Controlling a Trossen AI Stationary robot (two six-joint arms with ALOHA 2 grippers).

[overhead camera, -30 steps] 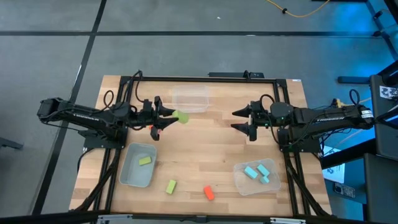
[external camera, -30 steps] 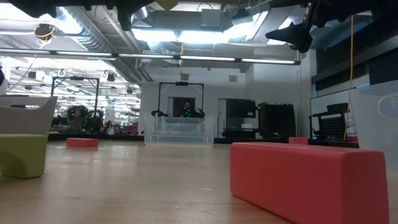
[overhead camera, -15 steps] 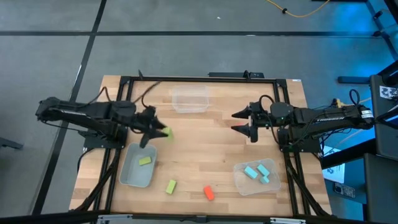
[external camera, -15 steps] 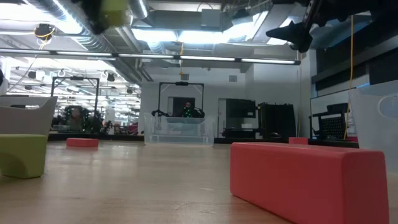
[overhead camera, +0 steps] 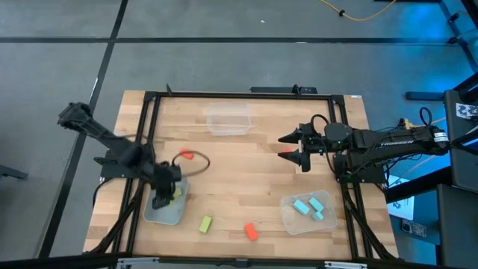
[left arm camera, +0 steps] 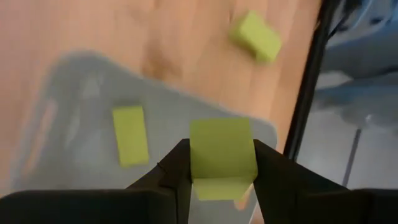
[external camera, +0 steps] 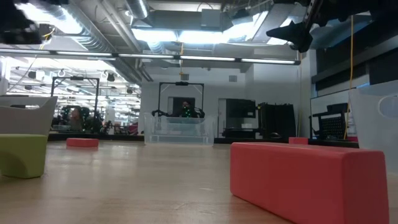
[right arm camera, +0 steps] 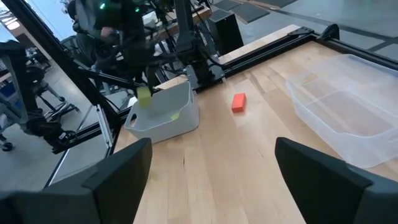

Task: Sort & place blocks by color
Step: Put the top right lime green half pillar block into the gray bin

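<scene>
Bright ceiling strip lights (external camera: 186,34) flare white in the low view, washing out the room's upper part. From above, the counter (overhead camera: 246,172) is evenly lit with soft, faint shadows. The left wrist view is smeared with blur; a blue glow tints the overhead view's upper right corner.

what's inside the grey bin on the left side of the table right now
One yellow-green rectangular block lies flat inside the grey plastic bin. The left tool holds a second yellow-green block above it, hiding part of the bin floor.
</scene>
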